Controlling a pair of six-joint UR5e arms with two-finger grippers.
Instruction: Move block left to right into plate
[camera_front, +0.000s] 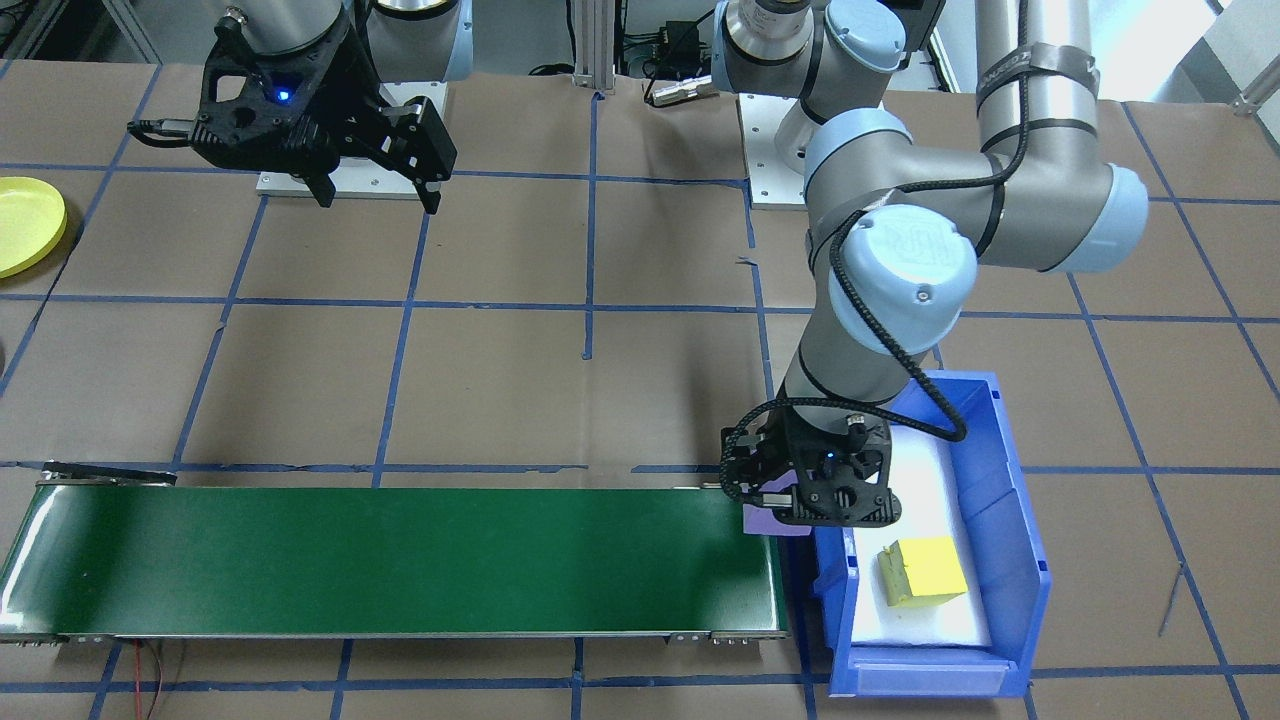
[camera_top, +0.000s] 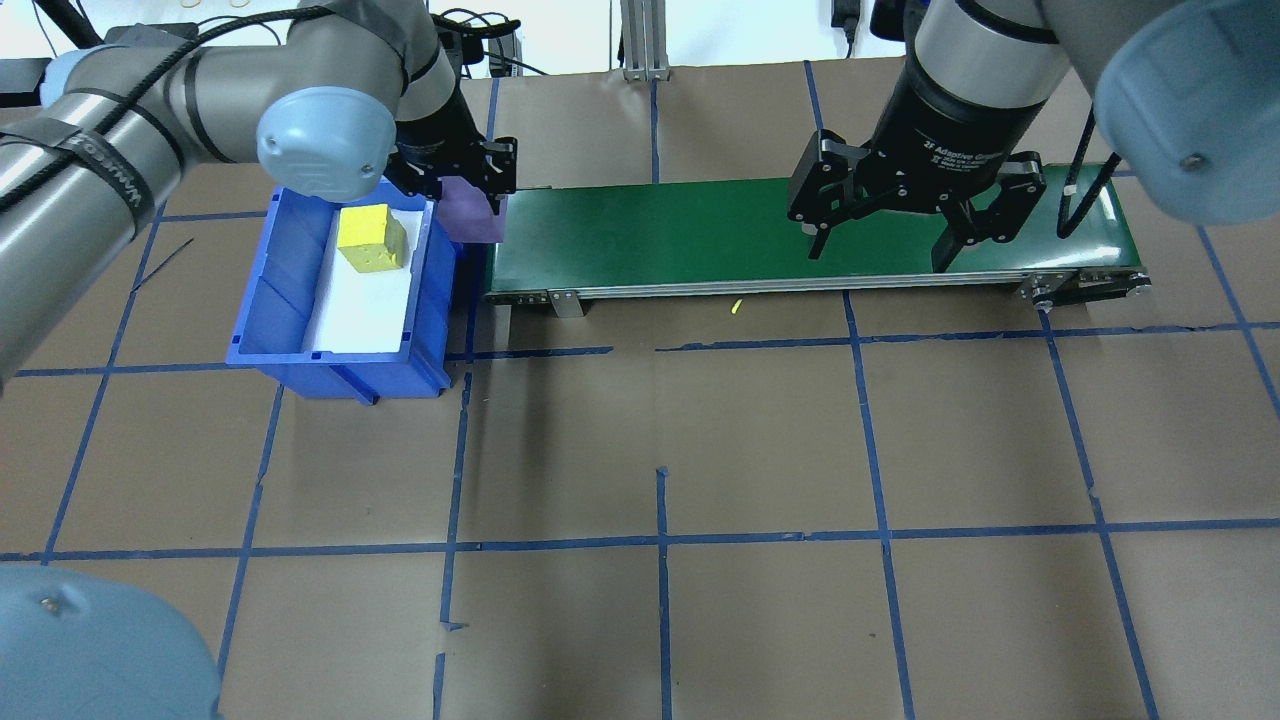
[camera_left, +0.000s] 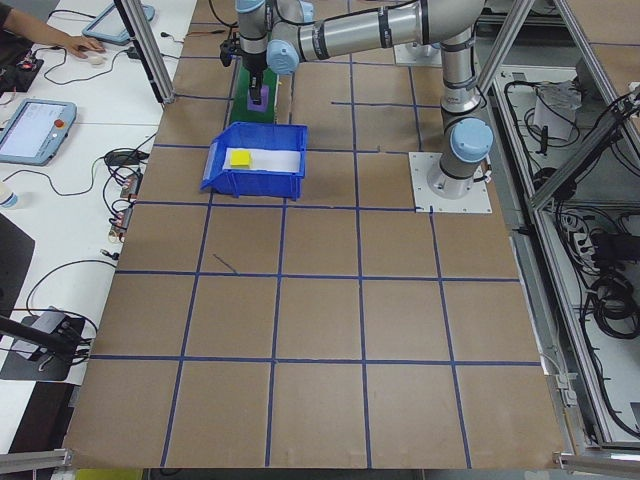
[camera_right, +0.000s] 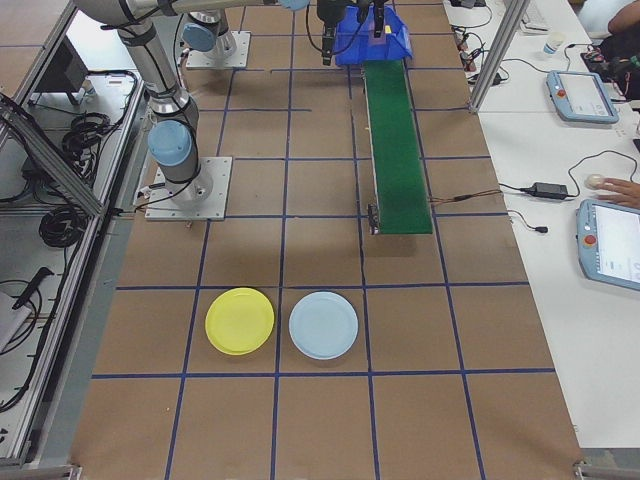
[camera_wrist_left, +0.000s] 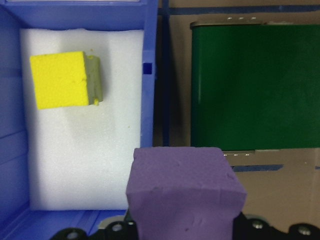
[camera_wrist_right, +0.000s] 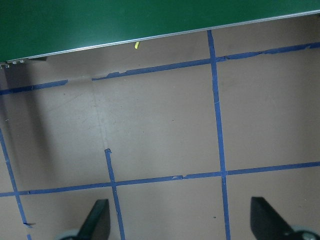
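Note:
A purple block is held above the gap between the blue bin and the end of the green conveyor belt, with my left gripper shut on it. The same purple block shows at the belt's left end in the overhead view. A yellow block lies on white foam inside the bin. My right gripper hangs open and empty over the table, near the belt's other end. The yellow plate sits far off on the right end of the table, also at the edge of the front view as the yellow plate.
A light blue plate lies beside the yellow one. The long conveyor belt runs across the far side of the table. Blue tape lines grid the brown table. Operators' desks with tablets and cables line the far side.

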